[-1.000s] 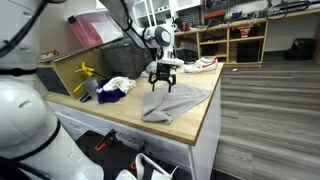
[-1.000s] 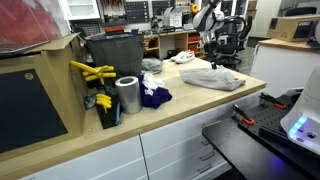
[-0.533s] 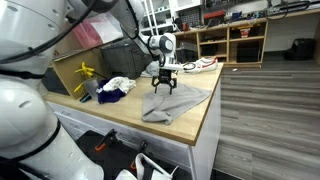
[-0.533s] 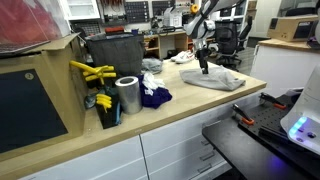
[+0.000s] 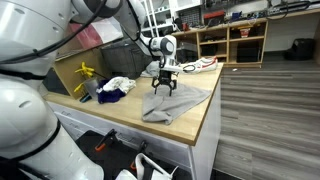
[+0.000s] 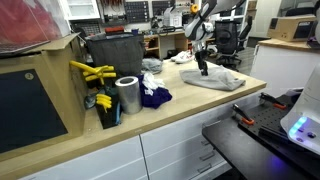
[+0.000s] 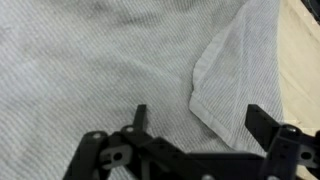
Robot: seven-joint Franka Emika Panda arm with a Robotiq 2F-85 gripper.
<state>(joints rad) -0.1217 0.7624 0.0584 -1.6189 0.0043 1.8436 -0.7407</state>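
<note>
Down is where the gripper (image 5: 163,84) has gone since 1 second ago. It hung clear above the grey cloth (image 5: 175,104) then, and now it sits low over it, hardly changed over the last 0.5 seconds. From my seat it looks to be hovering just above the fabric or barely brushing it; the exterior views are too small to tell which.

The jaws stand wide apart with nothing between them. In the wrist view the 2 fingers (image 7: 140,118) come in from the bottom edge, and the cloth fills nearly all of the frame behind them. A folded flap (image 7: 235,80) lies right of centre there. Its edge runs from the upper middle down between the fingers, so the wrist straddles a raised part of a slightly rumpled sheet. A sliver of bare countertop (image 7: 306,22) shows in the upper right corner.

In both exterior views the cloth lies spread and slightly rumpled near the counter's open end, about mid-frame, well apart from the clutter. That clutter sits in the left half of an exterior view: a blue cloth (image 6: 153,96), a metal can (image 6: 127,96) just beside it, yellow clamps (image 6: 90,72) above the can and a black bin (image 6: 112,52) behind. The arm comes down tilted, so the fingers point at a slant to the counter.
</note>
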